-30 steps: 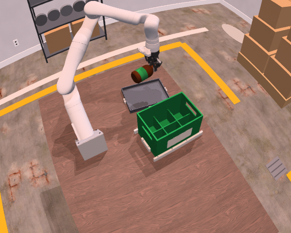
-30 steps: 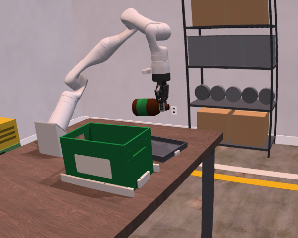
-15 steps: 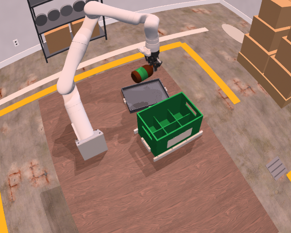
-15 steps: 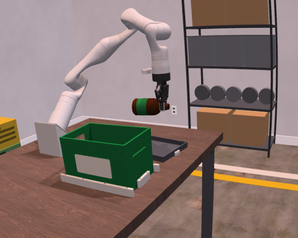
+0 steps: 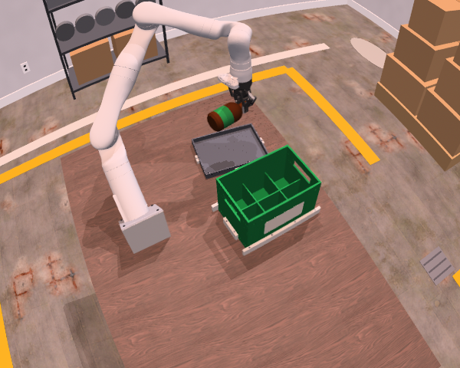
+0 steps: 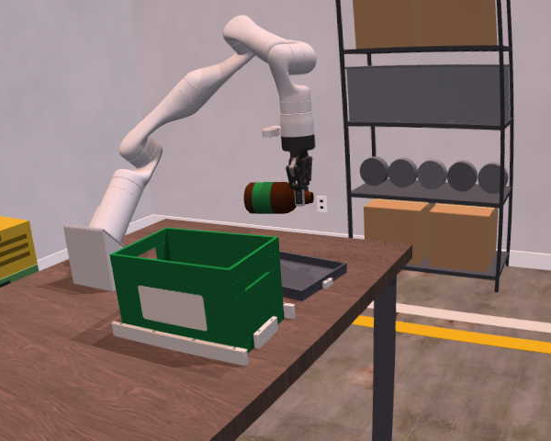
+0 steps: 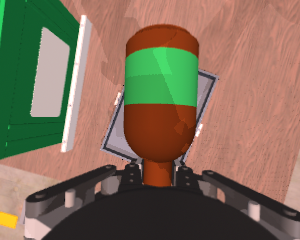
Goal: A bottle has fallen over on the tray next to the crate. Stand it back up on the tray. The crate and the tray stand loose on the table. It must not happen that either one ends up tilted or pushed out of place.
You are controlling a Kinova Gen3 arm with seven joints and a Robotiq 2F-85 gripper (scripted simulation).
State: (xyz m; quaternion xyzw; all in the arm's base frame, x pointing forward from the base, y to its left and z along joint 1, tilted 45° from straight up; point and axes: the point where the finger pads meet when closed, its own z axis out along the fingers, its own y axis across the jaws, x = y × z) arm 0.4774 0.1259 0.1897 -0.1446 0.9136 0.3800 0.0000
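From the top view, a reddish-brown wooden counter (image 5: 230, 300) stood inside orange floor lines, carrying a dark grey shallow tray (image 5: 206, 156) and, just beside it, a green plastic divided crate (image 5: 301, 198). Stacked cardboard boxes (image 5: 432, 79) filled one corner of the room.

From the exterior view, a black metal shelf rack (image 6: 346, 142) stood against the wall. The white arm (image 6: 171, 108) arched high, its wrist pointing down, and the gripper (image 6: 303, 195) was closed partway on the neck of a brown bottle with a green label (image 6: 266, 197), held horizontal, well above the tray.

From the wrist view, the bottle hung over the tray, its neck pinched between the fingers.
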